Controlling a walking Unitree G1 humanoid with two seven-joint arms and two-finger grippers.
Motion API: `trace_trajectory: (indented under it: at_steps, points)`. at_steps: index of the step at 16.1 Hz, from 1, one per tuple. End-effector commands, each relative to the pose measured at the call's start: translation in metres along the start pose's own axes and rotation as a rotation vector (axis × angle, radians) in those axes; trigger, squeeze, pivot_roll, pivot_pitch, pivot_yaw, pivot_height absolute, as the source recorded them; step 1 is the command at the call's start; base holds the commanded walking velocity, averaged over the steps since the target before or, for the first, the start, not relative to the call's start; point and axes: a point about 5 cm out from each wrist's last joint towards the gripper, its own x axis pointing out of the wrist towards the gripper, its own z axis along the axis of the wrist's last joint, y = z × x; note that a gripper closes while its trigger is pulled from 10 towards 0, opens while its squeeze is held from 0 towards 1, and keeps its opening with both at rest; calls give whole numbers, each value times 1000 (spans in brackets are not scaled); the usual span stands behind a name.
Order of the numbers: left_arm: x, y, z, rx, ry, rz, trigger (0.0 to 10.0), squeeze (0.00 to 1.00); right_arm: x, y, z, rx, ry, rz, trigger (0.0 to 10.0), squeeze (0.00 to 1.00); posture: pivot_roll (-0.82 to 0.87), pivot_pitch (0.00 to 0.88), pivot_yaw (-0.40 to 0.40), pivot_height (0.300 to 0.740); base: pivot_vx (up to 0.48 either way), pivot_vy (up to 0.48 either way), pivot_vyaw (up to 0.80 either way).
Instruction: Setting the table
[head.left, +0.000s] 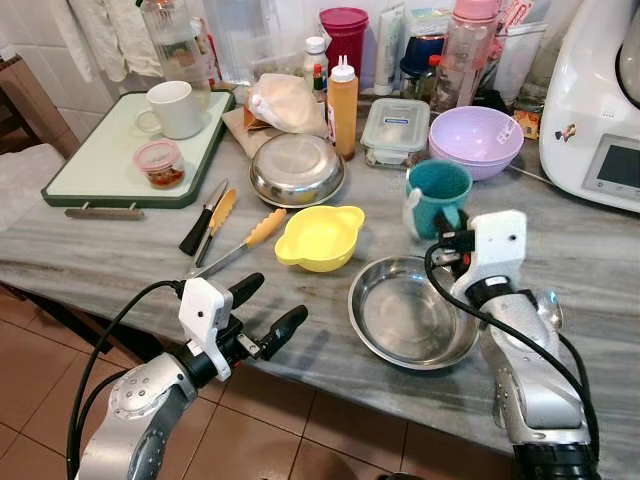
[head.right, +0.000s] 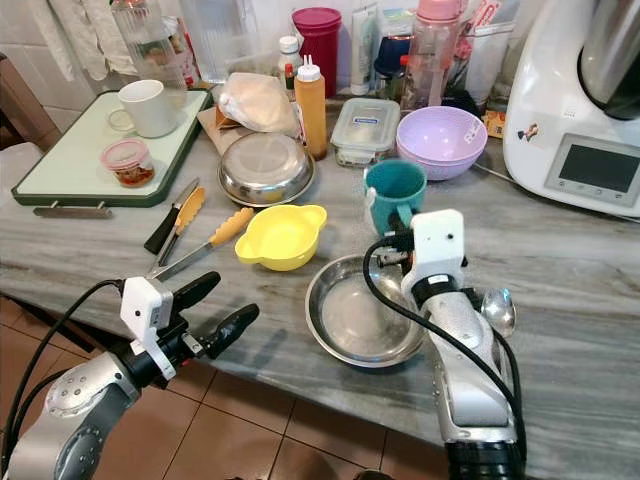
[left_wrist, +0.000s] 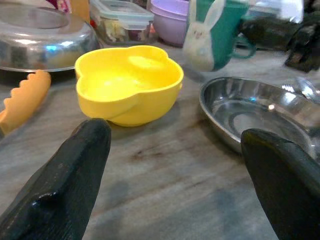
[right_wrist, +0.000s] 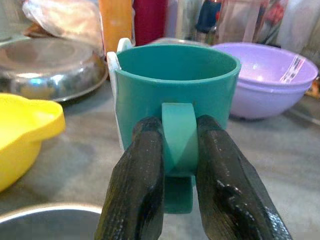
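A teal mug (head.left: 438, 193) with a white rabbit figure on its side is held upright above the grey counter, between a yellow bowl (head.left: 320, 236) and a lilac bowl (head.left: 474, 138). My right gripper (right_wrist: 179, 145) is shut on the teal mug's handle (right_wrist: 179, 131), one black finger on each side. In front of the mug lies an empty steel bowl (head.left: 412, 312). My left gripper (head.left: 268, 308) hovers open at the counter's front edge, its fingers (left_wrist: 75, 170) pointing toward the yellow bowl (left_wrist: 127, 82) and the steel bowl (left_wrist: 255, 112).
An upturned steel bowl (head.left: 297, 168), tongs with orange tips (head.left: 242, 240) and a knife (head.left: 200, 220) lie left of centre. A green tray (head.left: 90, 170) carries a white mug (head.left: 176, 108) and a small tub (head.left: 160, 163). Bottles, a lidded box (head.left: 396, 128) and a white appliance (head.left: 600, 110) line the back.
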Motion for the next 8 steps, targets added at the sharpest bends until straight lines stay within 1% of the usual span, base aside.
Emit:
trace_trajectory:
  at_steps: [1,3,4,8]
  points:
    - [-6,8,2,10,10,9,10000,0,2,0,0,15,-12,10,10000,0,-60,125,77,740,0,0,0]
    - [-9,11,5,14,6,10,10000,0,1,1,-4,14,-5,13,10000,0,-58,123,78,740,0,0,0]
    - [-12,12,10,14,-1,2,10000,0,0,3,-7,12,-3,28,10000,0,-58,121,80,740,0,0,0]
    - [-17,15,16,10,6,-40,10000,0,2,7,-9,12,-10,45,10000,0,-64,117,85,740,0,0,0]
